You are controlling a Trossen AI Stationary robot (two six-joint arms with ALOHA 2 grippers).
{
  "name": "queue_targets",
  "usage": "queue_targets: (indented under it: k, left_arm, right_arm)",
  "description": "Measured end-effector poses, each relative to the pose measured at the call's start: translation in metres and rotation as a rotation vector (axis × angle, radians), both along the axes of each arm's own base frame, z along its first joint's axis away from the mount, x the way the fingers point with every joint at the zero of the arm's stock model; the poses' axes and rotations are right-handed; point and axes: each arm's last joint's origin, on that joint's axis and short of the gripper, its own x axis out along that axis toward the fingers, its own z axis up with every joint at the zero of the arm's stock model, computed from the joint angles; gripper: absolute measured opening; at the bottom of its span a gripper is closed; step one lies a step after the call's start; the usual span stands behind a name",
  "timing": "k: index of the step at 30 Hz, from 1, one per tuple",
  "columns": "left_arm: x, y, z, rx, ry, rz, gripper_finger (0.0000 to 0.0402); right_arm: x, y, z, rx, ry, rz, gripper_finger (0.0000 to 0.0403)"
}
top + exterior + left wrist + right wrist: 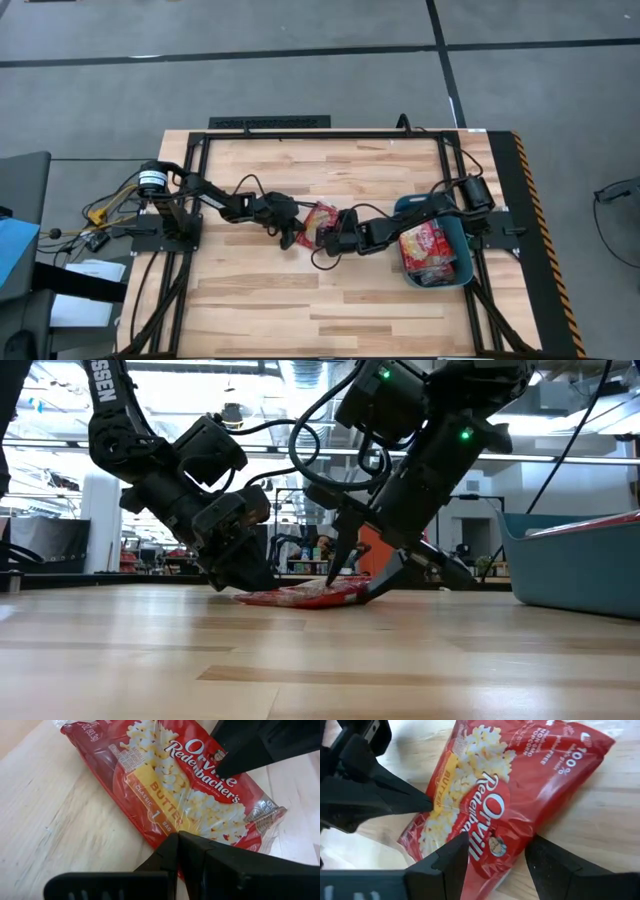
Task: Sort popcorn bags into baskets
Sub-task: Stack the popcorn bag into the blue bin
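Note:
One red popcorn bag [322,216] [300,596] [165,785] [510,785] lies flat on the wooden table near its middle. My left gripper [289,237] [245,574] [177,840] is shut, its tip at the bag's long edge on the table's left side. My right gripper [336,238] [360,582] [497,845] is open and comes down over the bag's other end. The teal basket [466,240] [570,565] stands at the table's right and holds several red bags [425,250]. My left gripper touches the bag's long edge beside the yellow band [167,827] with the tip of its shut fingers [427,802], slanting down from the table's left. The bag lies flat on the table. My right gripper slants down from the table's right with its fingers spread. One fingertip [231,760] rests on the bag's printed face by the lettering [477,837]. The other fingertip [383,584] stands on the table at the bag's edge.
The basket sits close beside the right arm's base. Black frame rails [320,133] run along the table's far edge and down both sides. Bare wood [320,300] stretches along the near side of the table.

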Motion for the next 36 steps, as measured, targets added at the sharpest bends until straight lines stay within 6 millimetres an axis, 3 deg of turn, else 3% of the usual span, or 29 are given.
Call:
queue_targets:
  k: [7, 15, 19, 25, 28, 31, 36]
  left_arm:
    - [0.001, 0.000, 0.001, -0.007, -0.020, 0.008, 0.0000]
    - [0.003, -0.001, 0.006, -0.043, -0.080, -0.058, 0.0000]
    - [0.003, -0.002, 0.020, -0.091, -0.131, -0.107, 0.0000]
    - [-0.009, -0.002, 0.060, -0.175, -0.181, -0.174, 0.0000]
    - [-0.021, -0.003, 0.082, -0.166, -0.197, -0.177, 0.0000]
    - [-0.034, -0.005, 0.104, -0.144, -0.235, -0.174, 0.0000]
    - [-0.055, -0.005, 0.133, -0.034, -0.299, -0.112, 0.0000]
  right_arm:
    - [0.003, -0.005, 0.000, 0.015, -0.024, -0.007, 0.0182]
    - [0.004, -0.005, 0.000, -0.022, -0.014, 0.036, 0.0057]
    - [0.006, -0.005, 0.000, -0.038, -0.021, 0.058, 0.0016]
    - [0.004, -0.005, 0.006, -0.049, -0.006, 0.093, 0.0016]
    - [0.002, -0.004, 0.022, -0.052, -0.007, 0.195, 0.0020]
    - [-0.007, -0.005, 0.050, -0.047, -0.002, 0.334, 0.0016]
    - [-0.043, -0.008, 0.112, -0.052, 0.012, 0.443, 0.0016]
